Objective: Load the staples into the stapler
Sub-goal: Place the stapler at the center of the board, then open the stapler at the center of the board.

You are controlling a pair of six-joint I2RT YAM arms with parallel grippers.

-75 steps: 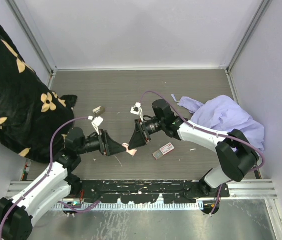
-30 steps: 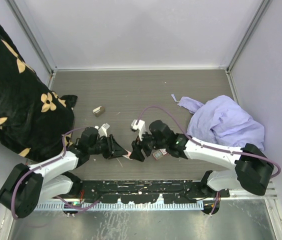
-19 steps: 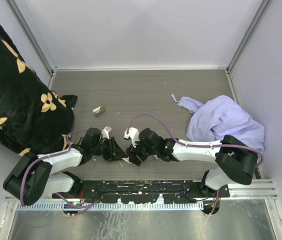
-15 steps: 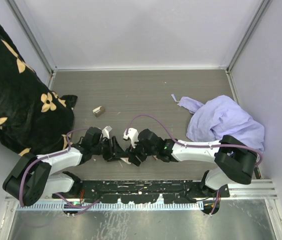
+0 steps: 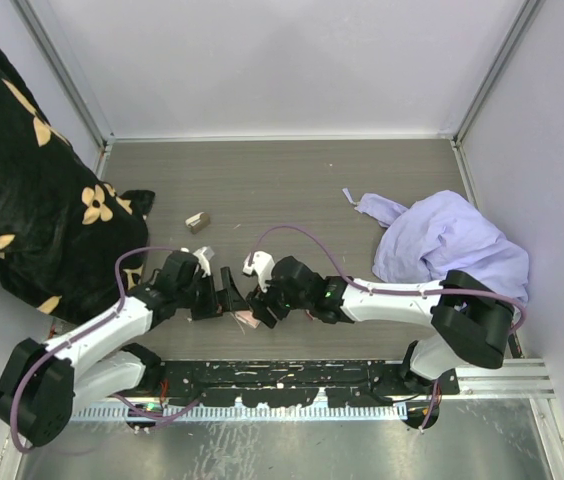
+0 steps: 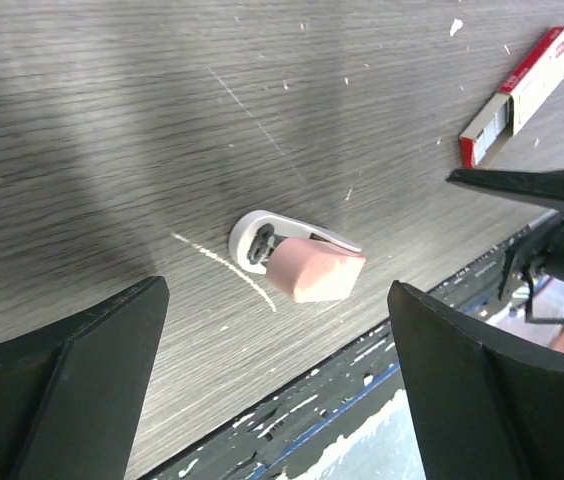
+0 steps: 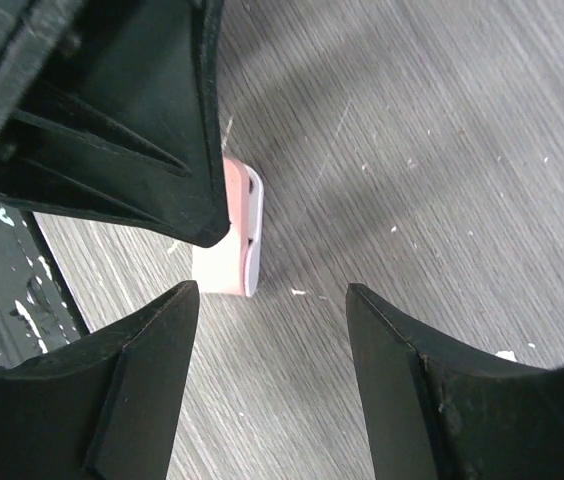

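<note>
Released moments before by the left gripper (image 6: 277, 288), whose fingers were spread wide, the stapler (image 6: 300, 265) was left on the tabletop (image 6: 112, 120). The right gripper (image 7: 269, 290) was spread too, empty. The staples (image 6: 518, 95) were lying apart. The stapler could be knocked aside by an off-centre regrasp.

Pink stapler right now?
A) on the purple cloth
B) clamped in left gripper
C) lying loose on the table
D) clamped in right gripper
C: in the left wrist view the pink stapler lies on the table between the left gripper's wide-spread fingers, touching neither.
</note>
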